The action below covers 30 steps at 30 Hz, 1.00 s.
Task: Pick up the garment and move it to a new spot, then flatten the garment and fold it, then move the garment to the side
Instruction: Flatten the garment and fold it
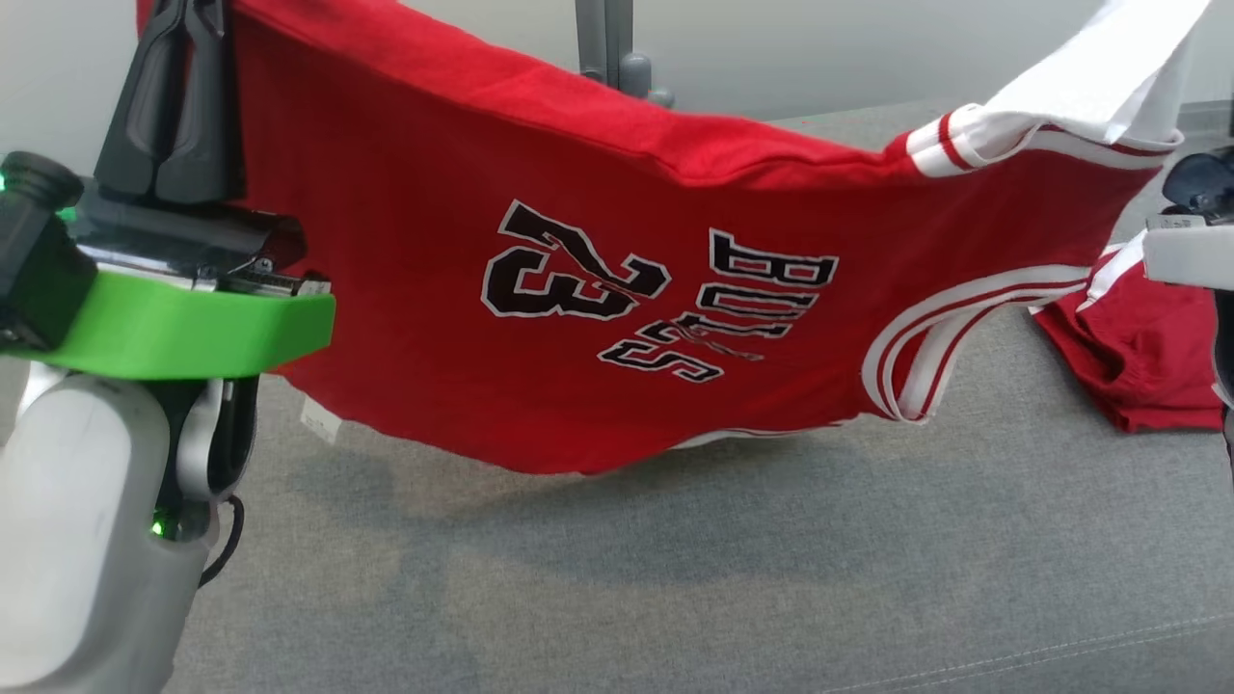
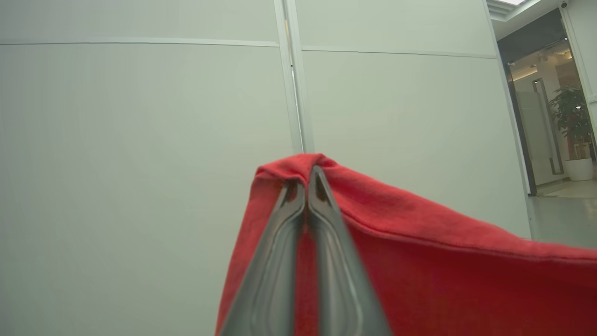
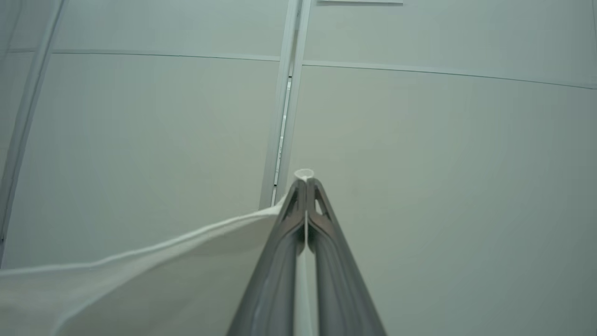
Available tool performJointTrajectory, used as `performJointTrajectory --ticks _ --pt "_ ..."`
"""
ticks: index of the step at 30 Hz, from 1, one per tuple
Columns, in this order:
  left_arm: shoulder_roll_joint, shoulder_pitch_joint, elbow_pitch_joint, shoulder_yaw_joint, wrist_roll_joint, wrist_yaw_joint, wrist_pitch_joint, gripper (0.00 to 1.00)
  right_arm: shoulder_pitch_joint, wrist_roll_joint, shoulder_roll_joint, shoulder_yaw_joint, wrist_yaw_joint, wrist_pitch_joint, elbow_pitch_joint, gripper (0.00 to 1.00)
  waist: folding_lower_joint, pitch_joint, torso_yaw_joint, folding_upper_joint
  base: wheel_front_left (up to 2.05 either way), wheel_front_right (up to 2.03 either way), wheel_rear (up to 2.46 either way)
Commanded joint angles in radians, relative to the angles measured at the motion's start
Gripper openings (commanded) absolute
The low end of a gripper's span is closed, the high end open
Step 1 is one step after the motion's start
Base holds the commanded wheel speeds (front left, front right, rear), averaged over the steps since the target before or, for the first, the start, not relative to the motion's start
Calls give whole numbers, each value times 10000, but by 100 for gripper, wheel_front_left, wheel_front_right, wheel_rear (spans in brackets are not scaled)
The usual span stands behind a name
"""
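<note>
**Red jersey aloft, spread between two pinches**

Hangs in the air as a sagging sheet: red Bulls 23 jersey, print sideways, lower edge clear of the grey upholstered surface below. Pinched at one red corner by the left gripper, fingers closed tight on a bunched fold of cloth. Pinched at the other end by the right gripper, fingers likewise pressed together on a thin white edge, seemingly the jersey's own white shoulder part.

Judged light, limp and somewhat stretchy; droops in the middle wherever unsupported, so keeps no shape of its own. Not fragile, not notably slippery, though a thin pinch like the white one could slide out under a tug. Best taken at hems, corners or shoulder seams, where doubled stitching gives the fingers something to bite. Two well-apart holds should keep it spread for laying flat.

Below: wide, soft, grey woven cushioning with a stitched seam near the bottom right, probably grippy enough to hold cloth in place during smoothing. Lying on it at the right, another red garment with white trim, crumpled, worth keeping apart from the landing spot. Behind: pale panelled wall, a grey post, and off to one side an open doorway with a potted plant
</note>
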Motion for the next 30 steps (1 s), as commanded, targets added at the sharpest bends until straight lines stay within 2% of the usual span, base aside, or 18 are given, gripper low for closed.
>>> performJointTrajectory --ticks 1,7,14,17,18,20,22,26,30 --pt "-89 -294 245 -52 -116 -131 -30 0 -312 156 -145 193 -11 63 332 0 0 184 -14 0 0 0 0" --pt "-615 -1488 1840 -294 -322 -730 -586 0 -1811 587 -665 817 -11 -283 2241 0 0 786 152 0 0 0 0" --pt "-1820 -4254 4959 -535 -293 -1722 -1602 0 -5027 991 -987 1738 -13 -1245 4984 0 0 1651 679 0 0 0 0" --pt "-2267 -5395 6419 -295 -215 -1981 -1789 0 -6510 1195 -602 1724 -11 -1671 6239 0 0 1881 831 0 0 0 0" --pt "-2505 -6045 7206 -50 -87 -2105 -1838 0 -7353 1253 -287 1624 -11 -1832 6996 0 0 1961 864 0 0 0 0" --pt "-2701 -6587 7647 348 2 -2192 -1850 0 -8051 1266 5 1446 -11 -1898 7533 0 0 2071 861 0 0 0 0" --pt "-2804 -6906 7933 722 216 -2280 -1854 0 -8569 1256 353 1049 -11 -1910 7537 0 0 2225 803 0 0 0 0" --pt "-2974 -7106 8317 1268 502 -2406 -1844 0 -8617 1172 829 729 -10 -1909 7599 0 0 2496 706 0 0 0 0" --pt "-3170 -6523 9482 1658 449 -2607 -1835 0 -7786 1123 1064 1240 -8 -1910 7823 0 0 2767 562 0 0 0 0"
